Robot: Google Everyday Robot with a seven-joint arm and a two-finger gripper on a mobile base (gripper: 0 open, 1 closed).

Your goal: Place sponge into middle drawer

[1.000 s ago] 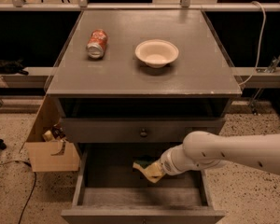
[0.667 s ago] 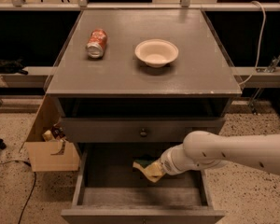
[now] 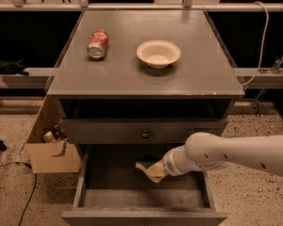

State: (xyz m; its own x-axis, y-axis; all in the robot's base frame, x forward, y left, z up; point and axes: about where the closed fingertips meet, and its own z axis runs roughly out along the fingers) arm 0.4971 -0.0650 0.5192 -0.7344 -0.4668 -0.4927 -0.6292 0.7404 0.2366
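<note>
The middle drawer is pulled out at the bottom of the grey cabinet, and its bare grey floor shows. My gripper reaches in from the right, low inside the drawer near its middle. It is shut on the sponge, whose pale yellow foam shows with the dark green face on top. The sponge is held just above the drawer floor; I cannot tell if it touches.
A flat drawer front with a round knob sits just above the open drawer. On the cabinet top lie a soda can on its side and a white bowl. An open cardboard box stands on the floor at the left.
</note>
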